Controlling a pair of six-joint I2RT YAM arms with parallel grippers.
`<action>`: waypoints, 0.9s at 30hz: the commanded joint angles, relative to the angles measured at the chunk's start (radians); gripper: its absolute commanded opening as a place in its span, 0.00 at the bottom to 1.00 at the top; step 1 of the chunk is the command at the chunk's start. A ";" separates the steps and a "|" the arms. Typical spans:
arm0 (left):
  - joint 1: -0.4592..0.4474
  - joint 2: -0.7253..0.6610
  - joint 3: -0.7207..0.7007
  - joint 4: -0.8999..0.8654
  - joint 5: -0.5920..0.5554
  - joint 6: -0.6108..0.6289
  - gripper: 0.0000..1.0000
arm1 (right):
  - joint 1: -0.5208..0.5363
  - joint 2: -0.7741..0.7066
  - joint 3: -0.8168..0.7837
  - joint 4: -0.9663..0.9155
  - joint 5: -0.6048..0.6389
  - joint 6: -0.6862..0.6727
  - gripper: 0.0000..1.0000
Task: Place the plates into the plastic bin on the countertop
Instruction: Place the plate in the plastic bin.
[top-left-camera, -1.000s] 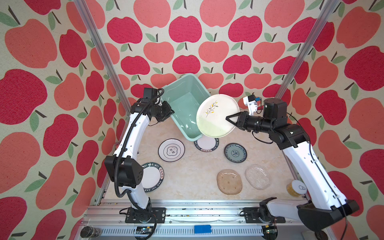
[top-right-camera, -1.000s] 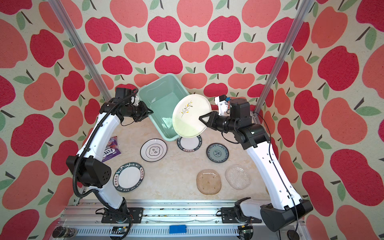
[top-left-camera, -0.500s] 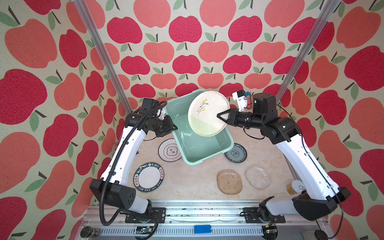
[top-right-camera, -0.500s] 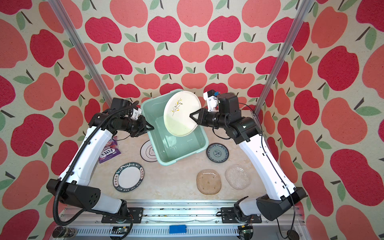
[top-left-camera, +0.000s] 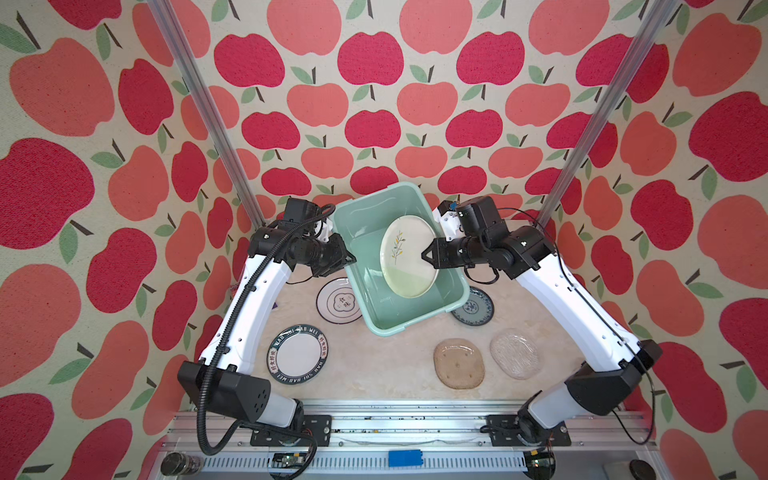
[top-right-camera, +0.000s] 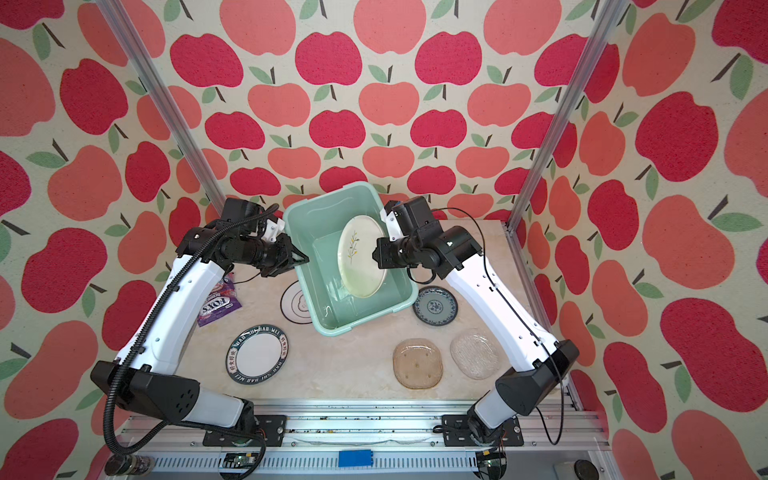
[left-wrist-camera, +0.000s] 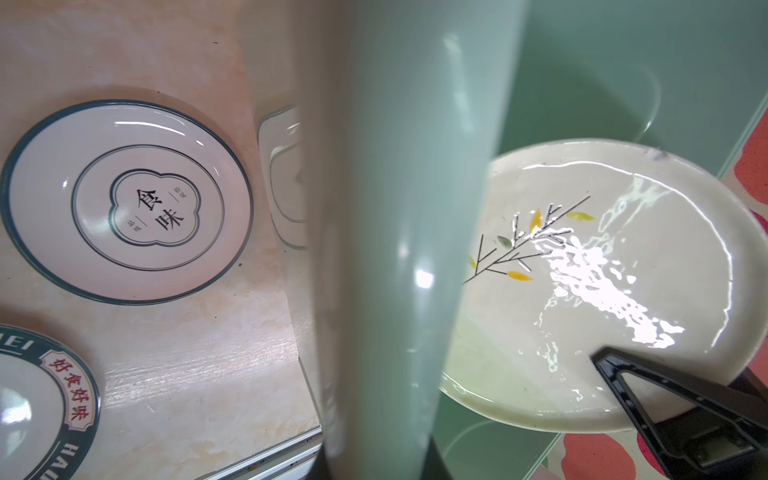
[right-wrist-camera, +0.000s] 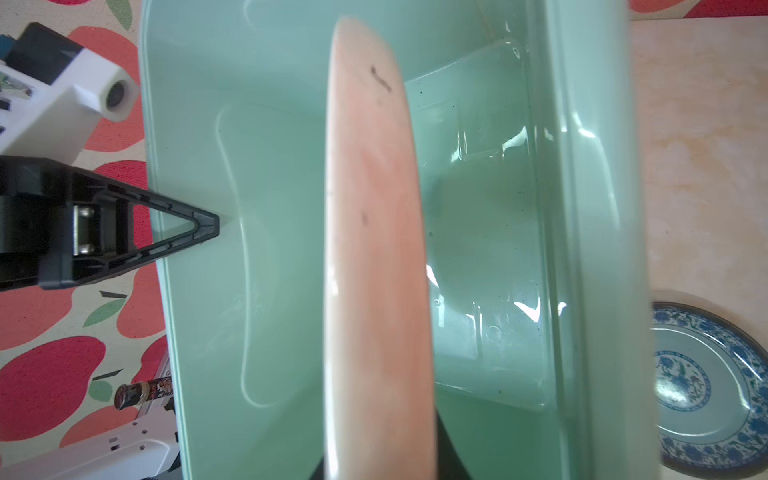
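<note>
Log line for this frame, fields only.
left gripper: shut on plastic bin rim | right gripper: shut on leaf-sprig plate | plate: tilted over bin | release: not yet

- The bin (top-left-camera: 384, 331): over the countertop (top-left-camera: 374, 374), rear centre; leaf-sprig plate (top-left-camera: 409, 257) tilted inside.
- Left, partly beneath the bin: emblem plate (top-left-camera: 336, 301).
- Right, just beside it: floral plate (top-left-camera: 476, 309).
- Front left: lettered-rim plate (top-left-camera: 298, 353).
- Front right, side by side: squarish plate (top-left-camera: 459, 363), glass plate (top-left-camera: 515, 353).

Two slim arms, left arm (top-left-camera: 257, 307) and right arm (top-left-camera: 569, 307): glossy white link shells dotted with small dark screws, matte black joint housings, vent holes in the shoulder blocks. Ribbed black cable conduit (top-left-camera: 200, 424) along the left; thin black cable (top-right-camera: 562, 403) off the right. Black triangular open-frame fingers (right-wrist-camera: 183, 232); white wrist camera block (right-wrist-camera: 83, 95).
</note>
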 joint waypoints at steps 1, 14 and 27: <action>-0.009 -0.030 0.002 0.088 0.060 -0.004 0.00 | 0.015 0.027 0.037 0.068 0.007 -0.012 0.01; -0.019 -0.066 -0.067 0.154 0.064 -0.035 0.00 | 0.050 0.112 0.010 0.091 -0.026 0.011 0.07; -0.032 -0.076 -0.059 0.195 0.088 -0.060 0.00 | 0.041 0.148 0.007 0.067 0.039 0.011 0.22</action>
